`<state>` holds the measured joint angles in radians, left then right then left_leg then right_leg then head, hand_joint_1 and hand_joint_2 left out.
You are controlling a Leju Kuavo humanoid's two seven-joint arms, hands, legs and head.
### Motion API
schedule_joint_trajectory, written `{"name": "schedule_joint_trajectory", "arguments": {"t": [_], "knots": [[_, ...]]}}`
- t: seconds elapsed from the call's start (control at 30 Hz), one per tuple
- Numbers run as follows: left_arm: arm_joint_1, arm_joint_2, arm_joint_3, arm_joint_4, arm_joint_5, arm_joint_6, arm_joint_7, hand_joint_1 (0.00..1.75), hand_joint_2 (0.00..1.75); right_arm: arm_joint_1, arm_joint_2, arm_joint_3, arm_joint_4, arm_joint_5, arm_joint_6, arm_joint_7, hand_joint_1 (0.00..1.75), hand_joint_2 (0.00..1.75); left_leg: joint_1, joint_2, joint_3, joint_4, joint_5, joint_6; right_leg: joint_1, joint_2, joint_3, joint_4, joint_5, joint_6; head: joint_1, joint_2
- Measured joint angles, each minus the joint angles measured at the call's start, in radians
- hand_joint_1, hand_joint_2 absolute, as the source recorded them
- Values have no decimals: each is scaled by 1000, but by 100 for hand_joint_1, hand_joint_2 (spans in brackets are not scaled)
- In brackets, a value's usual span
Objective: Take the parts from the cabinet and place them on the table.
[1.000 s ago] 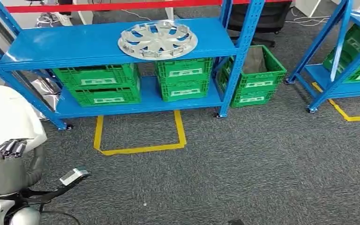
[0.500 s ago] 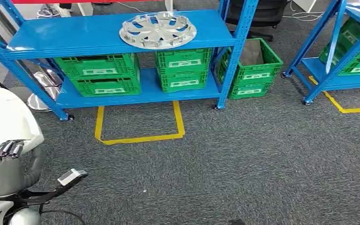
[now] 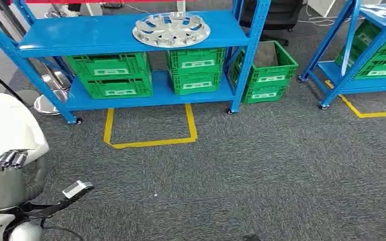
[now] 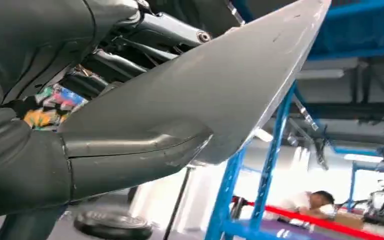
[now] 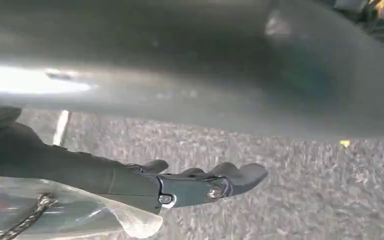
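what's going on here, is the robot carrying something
Seemingly yes. The left hand holds a large silver panel, whose pale edge also appears low on the robot's left in the head view. The right hand sits against a silver surface, grip unclear. Ahead, a silver wheel cover lies on the blue shelving, above green crates.

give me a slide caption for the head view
Silver hubcap on a blue rack above green crates, seen across grey carpet.

Yellow floor tape (image 3: 151, 143) on grey carpet (image 3: 261, 175)
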<state>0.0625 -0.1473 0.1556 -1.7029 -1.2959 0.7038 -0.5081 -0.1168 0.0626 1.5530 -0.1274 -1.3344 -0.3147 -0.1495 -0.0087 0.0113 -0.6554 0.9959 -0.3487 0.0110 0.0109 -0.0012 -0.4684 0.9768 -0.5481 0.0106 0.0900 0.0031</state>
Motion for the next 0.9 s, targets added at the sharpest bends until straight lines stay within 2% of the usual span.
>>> {"name": "schedule_joint_trajectory", "arguments": {"t": [0.03, 0.07, 0.1, 0.13, 0.17, 0.2, 0.23, 0.27, 0.3, 0.33, 0.37, 0.4, 0.43, 0.5, 0.53, 0.57, 0.6, 0.63, 0.67, 0.7, 0.73, 0.9], "knots": [[1, 0, 1, 0, 0, 0, -2, 175, 175, 2, 0, 0, 0, 0, 0, 0, 0, 0, -5, -2, -3, -4, 11, -8, -6, -1, -8, -10, 18, -12, -1, 0], [2, 0, 6, 2, 0, 0, -2, 175, 175, -1, 1, 0, 0, 0, 0, 0, 0, 0, 0, -7, -12, 13, -35, -16, -11, -8, -20, -12, 33, -19, -2, 0], [1, 0, 11, 3, 1, 0, -3, 175, 175, -1, 1, 0, 0, 0, 0, 0, 0, 0, 3, -8, -22, 53, -106, -24, -12, -8, -35, -11, 46, -28, -6, 0], [1, 0, 15, 3, 1, 0, -3, 175, 175, -1, 2, 0, 0, 0, 0, 0, 0, 0, 8, -8, -32, 122, -180, -31, -12, -8, -50, -11, 60, -29, -10, 0], [1, 0, 16, 5, 1, 0, -4, 175, 175, -1, 2, 0, 0, 0, 1, 0, 0, 0, 13, -8, -41, 197, -235, -37, -12, -8, -55, -10, 73, -29, -8, 0], [1, 0, 18, 6, 2, 0, -8, 175, 175, -1, 2, 0, 0, 0, 0, 0, 0, 0, 16, -8, -45, 269, -264, -43, -12, -9, -75, -8, 89, -27, -10, 0], [1, 0, 18, 8, 3, 0, -13, 175, 175, -1, 2, 0, 0, 0, 0, 0, 0, 0, 20, -8, -40, 315, -248, -48, -12, -10, -97, -3, 103, -24, -10, 0], [1, 0, 19, 9, 4, 0, -15, 175, 175, -1, 2, 0, 0, -1, 0, 0, 0, 0, 24, -8, -20, 320, -207, -52, -14, -11, -120, 3, 115, -22, -9, 0], [1, 0, 20, 10, 5, 0, -16, 175, 175, -1, 2, 0, 0, -1, 0, 0, 0, 0, 28, -8, 16, 290, -165, -54, -15, -12, -142, 11, 125, -19, -10, 0], [1, 0, 21, 10, 8, 0, -18, 175, 175, -2, 2, 0, 0, -2, 0, 0, 0, 0, 32, -8, 73, 221, -136, -56, -17, -11, -161, 18, 131, -15, -9, 0], [0, 0, 21, 10, 12, 0, -19, 175, 175, -2, 2, 0, 0, -2, 0, -1, 0, 0, 35, -8, 142, 132, -143, -57, -17, -10, -173, 25, 140, -9, -10, 0], [-2, -1, 21, 10, 18, 0, -22, 175, 175, -2, 2, 0, 0, -3, 0, -2, 0, 0, 31, -9, 215, 23, -202, -55, -14, -8, -183, 31, 145, -2, -11, 0], [-3, -3, 21, 10, 23, 0, -26, 175, 175, -2, 2, 0, 0, -3, 0, -3, 0, 0, 26, -12, 237, -27, -223, -36, -14, -9, -184, 34, 154, 4, -7, 0], [-4, -5, 24, 14, 24, 0, -29, 175, 175, -3, 2, 0, 0, -4, 0, -4, 0, 0, 16, -10, 221, -21, -209, -20, -22, -9, -181, 20, 179, 18, -15, 0], [-4, -5, 25, 15, 24, 0, -29, 175, 175, 1, 2, 0, 0, -4, 0, -4, 0, 0, 16, -9, 216, -26, -197, -7, -22, -8, -183, 15, 189, 27, -14, 0], [-5, -7, 26, 16, 24, 0, -29, 175, 175, 3, 2, 0, 0, -5, 0, -4, 0, 0, 21, -4, 207, -29, -184, 4, -28, -6, -194, 25, 176, 30, -16, 0], [-5, -10, 27, 17, 24, 0, -29, 175, 175, 5, 2, 0, 0, -5, 0, -3, 0, 0, 19, -4, 194, -29, -174, 13, -27, -5, -218, 64, 126, 32, -12, 0], [-5, -10, 27, 18, 24, 0, -31, 175, 175, 6, 2, 0, 0, -6, 0, -3, 0, 0, 17, -4, 182, -28, -165, 17, -27, -2, -241, 138, 73, 33, -9, 0], [-4, -12, 27, 20, 24, 0, -32, 175, 175, 5, 2, 0, 0, -6, 0, -4, 0, 0, 14, -3, 169, -27, -154, 20, -27, -2, -273, 235, 20, 36, -8, 0], [-4, -13, 28, 23, 24, 0, -34, 175, 175, 5, 2, 0, 0, -6, 0, -4, 0, 0, 11, -3, 155, -25, -145, 20, -26, -1, -294, 308, -15, 36, -9, 0], [-4, -13, 29, 24, 25, 0, -35, 175, 175, 5, 2, 0, 0, -6, 0, -4, 0, 0, 9, -3, 148, -24, -140, 20, -26, -1, -298, 335, -27, 36, -8, 0], [-4, -13, 29, 24, 25, 0, -35, 175, 175, 5, 2, 0, 0, -6, 0, -4, 0, 0, 9, -3, 148, -24, -140, 20, -26, -1, -298, 335, -27, 36, -8, 0]]}}
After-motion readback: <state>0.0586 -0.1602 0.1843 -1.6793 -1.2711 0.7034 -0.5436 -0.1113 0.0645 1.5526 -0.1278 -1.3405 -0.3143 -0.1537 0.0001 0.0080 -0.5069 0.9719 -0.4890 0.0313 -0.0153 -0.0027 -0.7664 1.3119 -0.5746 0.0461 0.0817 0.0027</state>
